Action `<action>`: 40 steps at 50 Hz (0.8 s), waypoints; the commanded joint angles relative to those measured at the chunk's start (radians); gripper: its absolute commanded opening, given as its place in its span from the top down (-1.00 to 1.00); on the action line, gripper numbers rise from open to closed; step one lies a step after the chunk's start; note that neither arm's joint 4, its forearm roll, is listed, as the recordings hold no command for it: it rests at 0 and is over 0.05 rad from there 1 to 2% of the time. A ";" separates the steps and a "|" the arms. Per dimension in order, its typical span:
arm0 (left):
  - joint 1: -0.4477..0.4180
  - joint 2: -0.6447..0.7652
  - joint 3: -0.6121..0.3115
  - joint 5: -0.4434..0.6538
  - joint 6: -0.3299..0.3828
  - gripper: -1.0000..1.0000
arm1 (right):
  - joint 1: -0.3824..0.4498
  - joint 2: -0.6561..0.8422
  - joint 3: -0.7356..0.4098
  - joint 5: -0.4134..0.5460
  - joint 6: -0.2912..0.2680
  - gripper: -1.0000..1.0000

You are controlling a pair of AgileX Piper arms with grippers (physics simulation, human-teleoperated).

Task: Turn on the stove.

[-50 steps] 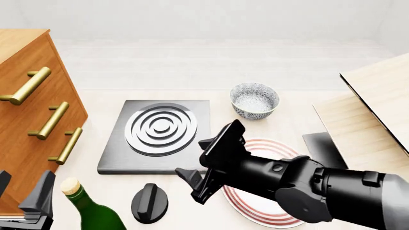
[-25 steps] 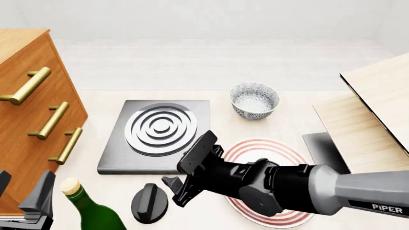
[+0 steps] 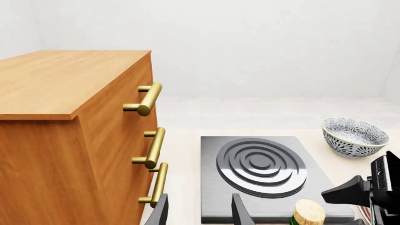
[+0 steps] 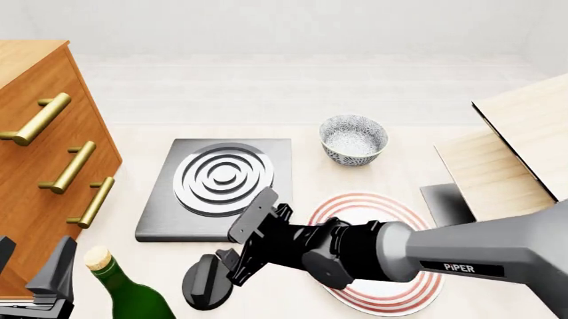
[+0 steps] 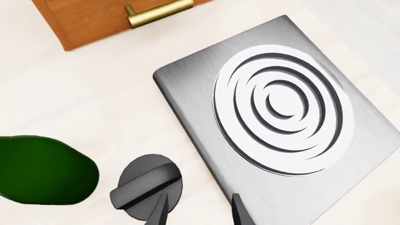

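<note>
right gripper (image 4: 238, 247) over the table, just beside the black knob (image 4: 207, 281), below the stove slab (image 4: 215, 187)

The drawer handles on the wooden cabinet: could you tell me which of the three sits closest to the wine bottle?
The lowest brass handle, the one nearest the table. The wine bottle stands just below it in the front view; the other two handles are higher up the cabinet.

Black right gripper (image 4: 233, 246) on a grey arm, reaching in low from the right across the table, fingers spread apart and pointing down and left. Dark left gripper (image 4: 34, 269) parked upright at the lower left corner, fingers apart.
</note>
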State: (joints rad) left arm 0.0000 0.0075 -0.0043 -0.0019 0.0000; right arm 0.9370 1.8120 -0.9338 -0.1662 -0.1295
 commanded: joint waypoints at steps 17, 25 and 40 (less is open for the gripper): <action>0.000 0.000 0.000 0.000 0.000 -1.00 | 0.000 0.175 -0.138 0.042 -0.018 -1.00; 0.000 0.000 0.000 0.000 0.000 -1.00 | 0.013 0.215 -0.170 0.048 -0.021 -1.00; 0.000 0.000 0.000 0.000 0.000 -1.00 | 0.029 0.221 -0.198 0.073 -0.036 -1.00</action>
State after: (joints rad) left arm 0.0000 0.0075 -0.0043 -0.0019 0.0000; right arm 0.9496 2.0202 -1.1090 -0.1099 -0.1651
